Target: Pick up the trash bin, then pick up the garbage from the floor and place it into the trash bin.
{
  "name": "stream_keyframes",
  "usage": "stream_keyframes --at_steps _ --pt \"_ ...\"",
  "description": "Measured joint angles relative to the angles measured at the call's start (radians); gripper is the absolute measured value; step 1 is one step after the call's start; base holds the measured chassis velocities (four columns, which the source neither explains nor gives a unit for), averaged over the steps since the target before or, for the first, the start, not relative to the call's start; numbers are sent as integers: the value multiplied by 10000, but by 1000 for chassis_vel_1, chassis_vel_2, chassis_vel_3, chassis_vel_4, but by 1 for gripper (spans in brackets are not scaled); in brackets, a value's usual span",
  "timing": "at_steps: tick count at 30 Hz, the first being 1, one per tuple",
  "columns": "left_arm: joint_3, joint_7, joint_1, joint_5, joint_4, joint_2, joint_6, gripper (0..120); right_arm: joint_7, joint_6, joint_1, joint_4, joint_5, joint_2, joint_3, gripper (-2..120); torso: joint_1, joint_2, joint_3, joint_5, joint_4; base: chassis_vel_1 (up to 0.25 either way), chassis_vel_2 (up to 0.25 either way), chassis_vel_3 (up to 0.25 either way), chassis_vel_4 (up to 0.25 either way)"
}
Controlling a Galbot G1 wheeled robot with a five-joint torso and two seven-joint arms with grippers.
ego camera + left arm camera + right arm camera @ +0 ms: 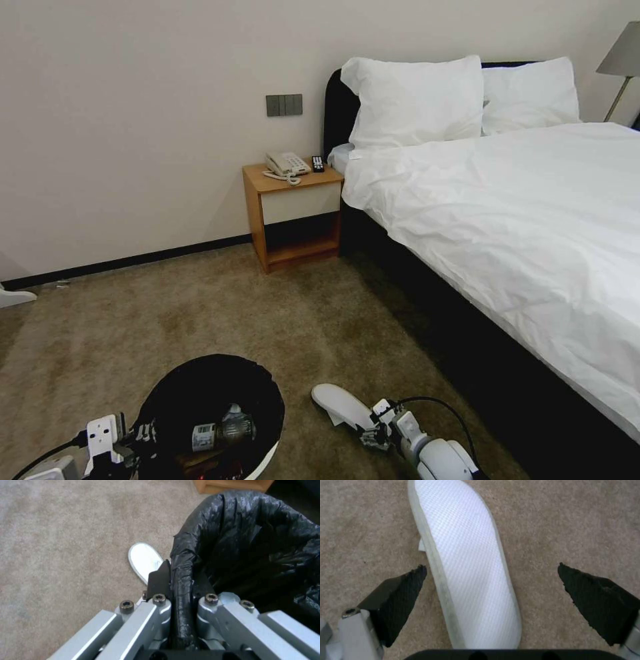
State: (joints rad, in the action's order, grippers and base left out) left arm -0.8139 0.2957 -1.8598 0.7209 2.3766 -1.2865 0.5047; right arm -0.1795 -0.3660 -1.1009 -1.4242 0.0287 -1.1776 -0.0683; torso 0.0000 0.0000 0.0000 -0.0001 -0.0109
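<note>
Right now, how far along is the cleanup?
Done: the left gripper is clamped on the bin rim, and a bottle already lies inside the bin.
In hand: the right gripper is open, fingers either side of a white slipper lying on the carpet, not yet gripped.
Left: close on the slipper and drop it in the bin. A white object lies by the wall, possibly more litter.

L gripper [137, 435] low at the robot's front-left, fingers [160, 580] clamped tight on the bin [220, 393] rim. R gripper [491, 590] low at front-right, pointing down, fingers [403, 590] spread wide either side of the slipper [466, 580], not touching it.
</note>
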Motion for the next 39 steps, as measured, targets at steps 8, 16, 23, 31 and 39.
stream_keyframes --at_steps 8,16,23,31,39 --pt "-27 -10 -7 23 6 8 -20 4 -12 1 228 223 14 -150 148 100 0 0 0 0 1 0 0 0 0" --pt "-45 -15 11 57 -7 29 -24 4 -67 47 453 551 17 -363 144 89 0 0 0 0 1 0 0 0 0" --pt "-47 -17 27 79 -27 35 -24 4 -89 48 739 1041 12 -568 174 64 0 0 0 1 1 0 0 0 0" --pt "-59 -16 33 104 -37 44 -24 4 -135 72 924 1443 -4 -683 260 34 0 0 0 0 1 0 0 0 0" --pt "-104 -20 36 170 -44 79 -24 4 -127 209 820 1114 -39 -636 275 8 0 0 0 2 1 0 0 0 0"
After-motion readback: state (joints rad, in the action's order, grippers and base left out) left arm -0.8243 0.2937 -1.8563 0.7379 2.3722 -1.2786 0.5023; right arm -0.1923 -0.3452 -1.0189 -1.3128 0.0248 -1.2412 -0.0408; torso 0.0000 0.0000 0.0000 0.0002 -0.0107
